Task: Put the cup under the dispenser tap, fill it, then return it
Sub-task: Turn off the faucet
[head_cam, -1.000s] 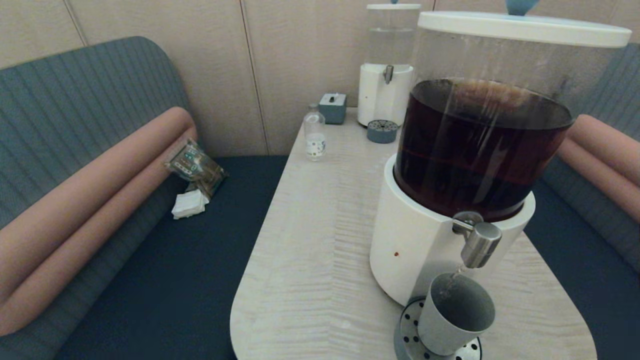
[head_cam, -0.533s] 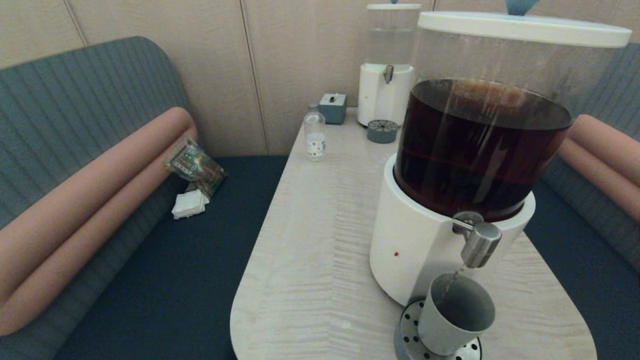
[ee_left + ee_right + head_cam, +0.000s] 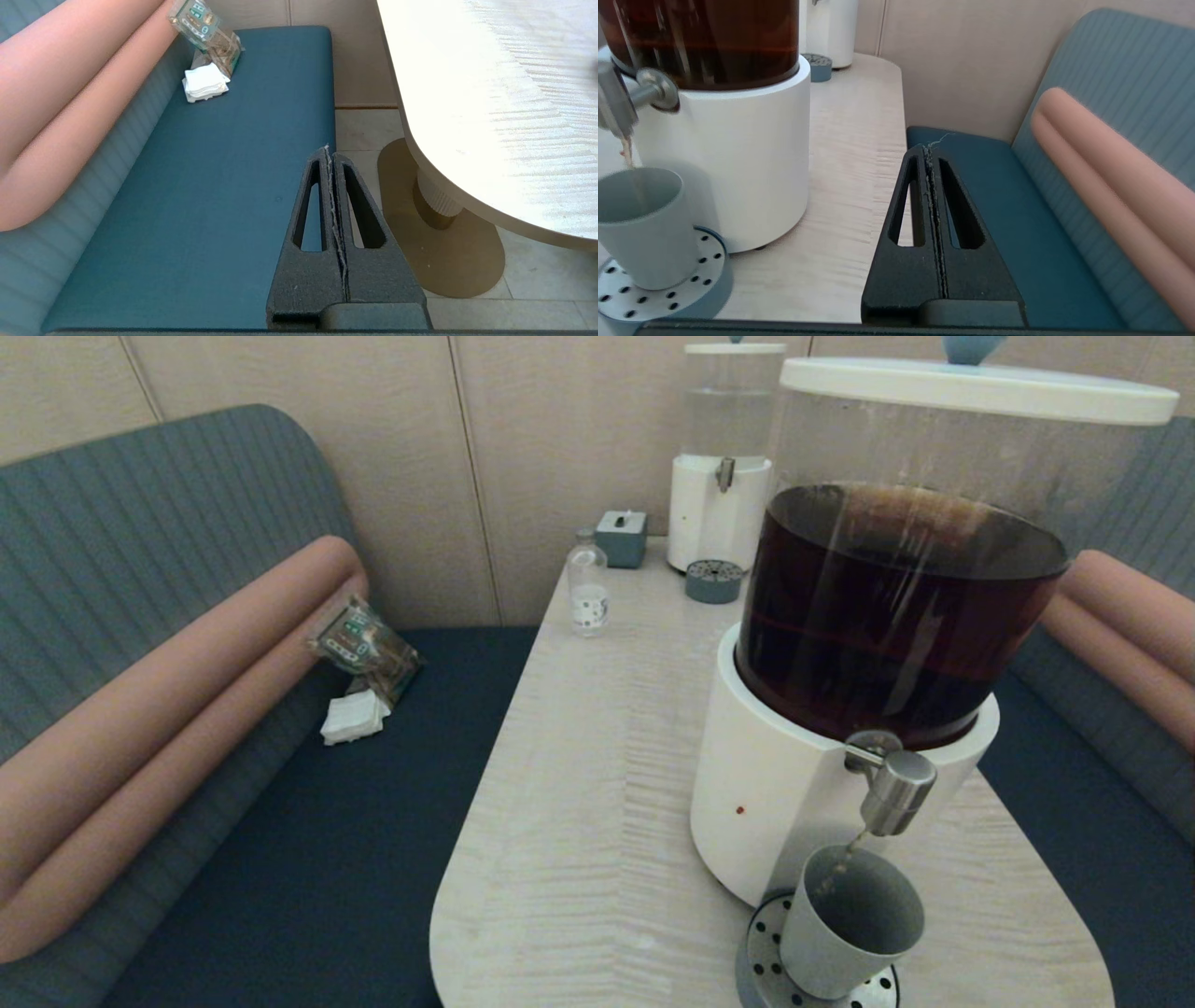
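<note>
The grey cup [image 3: 845, 929] [image 3: 637, 228] stands on the perforated drip tray [image 3: 758, 961] [image 3: 658, 298] under the dispenser tap [image 3: 894, 792] [image 3: 614, 105]. A thin brown stream runs from the tap into the cup. The large dispenser [image 3: 896, 616] holds dark brown liquid. Neither gripper shows in the head view. My right gripper [image 3: 930, 148] is shut and empty, off the table's right edge, well apart from the cup. My left gripper [image 3: 329, 150] is shut and empty, low beside the table over the blue bench seat.
A smaller clear-liquid dispenser [image 3: 724, 467] with its own drip tray [image 3: 714, 581], a grey box [image 3: 622, 536] and a small glass bottle [image 3: 588, 584] stand at the table's [image 3: 597, 784] far end. A packet [image 3: 362, 646] and napkins [image 3: 353, 717] lie on the left bench.
Liquid keeps running from the tap into the cup. Cup, dispenser and left arm have not moved; the right arm has.
</note>
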{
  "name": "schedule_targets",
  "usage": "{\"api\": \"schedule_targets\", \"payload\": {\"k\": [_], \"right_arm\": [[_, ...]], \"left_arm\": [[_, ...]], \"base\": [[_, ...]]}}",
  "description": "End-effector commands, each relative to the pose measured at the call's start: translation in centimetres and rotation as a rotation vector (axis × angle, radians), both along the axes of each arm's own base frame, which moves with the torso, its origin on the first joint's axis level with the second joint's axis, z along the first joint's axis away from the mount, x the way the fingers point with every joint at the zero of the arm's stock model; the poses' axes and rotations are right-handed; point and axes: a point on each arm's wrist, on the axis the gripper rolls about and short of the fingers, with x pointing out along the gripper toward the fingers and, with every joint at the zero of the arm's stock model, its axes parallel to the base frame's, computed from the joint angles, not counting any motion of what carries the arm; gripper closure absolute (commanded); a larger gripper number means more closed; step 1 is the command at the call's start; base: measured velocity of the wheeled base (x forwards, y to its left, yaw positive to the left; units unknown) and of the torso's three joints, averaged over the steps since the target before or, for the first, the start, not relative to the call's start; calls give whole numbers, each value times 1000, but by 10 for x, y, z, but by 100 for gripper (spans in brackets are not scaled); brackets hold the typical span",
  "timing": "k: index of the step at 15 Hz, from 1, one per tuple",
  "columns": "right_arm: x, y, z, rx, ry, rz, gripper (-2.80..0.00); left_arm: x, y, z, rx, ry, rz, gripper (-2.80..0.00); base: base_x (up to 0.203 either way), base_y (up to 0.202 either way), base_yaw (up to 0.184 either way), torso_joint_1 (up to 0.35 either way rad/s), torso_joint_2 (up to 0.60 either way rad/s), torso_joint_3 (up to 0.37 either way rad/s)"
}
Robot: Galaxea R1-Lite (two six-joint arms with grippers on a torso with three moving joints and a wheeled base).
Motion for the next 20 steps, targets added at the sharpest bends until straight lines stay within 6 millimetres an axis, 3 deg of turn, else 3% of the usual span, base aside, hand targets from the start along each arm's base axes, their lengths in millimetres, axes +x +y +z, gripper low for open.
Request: {"api": "schedule_targets", "payload": {"k": [1,3,6,9,15,20], "right_arm": [[-5,0,-19,-7,-20,-1,0],[-7,0,-36,-13,-43,2,0],[9,-1,-59,-18,-55,-11,0],[28,-1,-95,-89,-8,-28,0],[31,3,-119,-47,228,139,0],[31,3,-120,8,233,140,0]], "left_arm": [[0,0,0,0,0,0,0],[0,0,0,0,0,0,0],[0,0,0,0,0,0,0],[0,0,0,0,0,0,0],[0,0,0,0,0,0,0],[0,0,0,0,1,0,0]], "base": [[0,0,0,0,0,0],[0,0,0,0,0,0],[0,0,0,0,0,0],[0,0,0,0,0,0],[0,0,0,0,0,0],[0,0,0,0,0,0]]}}
